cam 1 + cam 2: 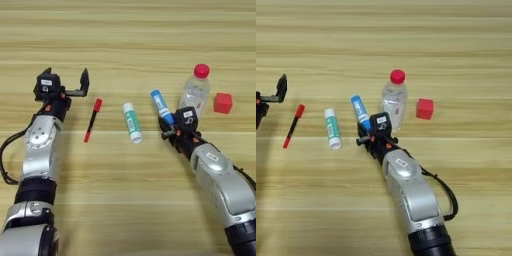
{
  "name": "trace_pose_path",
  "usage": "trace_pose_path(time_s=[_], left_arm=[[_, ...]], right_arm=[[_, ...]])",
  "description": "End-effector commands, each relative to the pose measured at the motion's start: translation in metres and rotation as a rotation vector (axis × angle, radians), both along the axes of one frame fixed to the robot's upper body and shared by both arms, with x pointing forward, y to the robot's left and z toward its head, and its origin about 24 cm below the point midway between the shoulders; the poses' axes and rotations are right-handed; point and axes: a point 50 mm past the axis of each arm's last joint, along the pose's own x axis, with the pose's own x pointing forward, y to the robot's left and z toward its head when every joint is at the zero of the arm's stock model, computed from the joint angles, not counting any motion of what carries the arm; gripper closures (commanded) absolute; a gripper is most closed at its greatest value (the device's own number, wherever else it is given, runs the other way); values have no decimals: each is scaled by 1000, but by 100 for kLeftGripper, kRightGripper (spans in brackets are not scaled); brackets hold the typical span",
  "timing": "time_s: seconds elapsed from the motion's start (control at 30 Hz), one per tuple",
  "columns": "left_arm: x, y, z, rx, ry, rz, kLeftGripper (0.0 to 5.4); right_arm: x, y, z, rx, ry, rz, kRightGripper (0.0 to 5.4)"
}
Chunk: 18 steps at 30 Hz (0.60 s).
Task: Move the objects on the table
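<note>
Table (pixel 128 30): light wooden top, plank grain running across, carrying five small objects in a loose row.

Marker (pixel 93 120): thin, red and black, lying flat, leftmost of the row, just right of the left arm.

White-and-green tube (pixel 132 122): lying flat, near the middle, apart from its neighbours.

Blue tube (pixel 161 106): held at a slant, its near end gripped in the right tool.

Bottle (pixel 196 92): clear plastic, red cap, just beside the blue tube and close behind the right tool.

Red cube (pixel 223 103): at the right end of the row, near the bottle but not touching it.

Left tool (pixel 66 79): released, two black fingers spread wide with nothing between them, held near the marker's top end.

Right tool (pixel 168 127): clenched on the near end of the blue tube.

Hazards, judged: the right arm sits tight against the bottle, so a sideways move could knock it into the cube. The tube may roll if only nudged or pinched off-centre.
</note>
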Motion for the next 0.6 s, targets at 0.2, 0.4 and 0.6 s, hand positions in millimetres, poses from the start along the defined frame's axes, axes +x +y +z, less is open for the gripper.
trace_pose_path(time_s=[0.2,0.4,0.6], left_arm=[[1,-1,1,5,0,4,0],[0,0,1,4,-3,5,0],[0,0,1,4,-2,5,0]], right_arm=[[2,3,-3,2,35,17,399],[1,5,-4,-5,31,38,359],[1,6,-2,-11,11,43,284]])
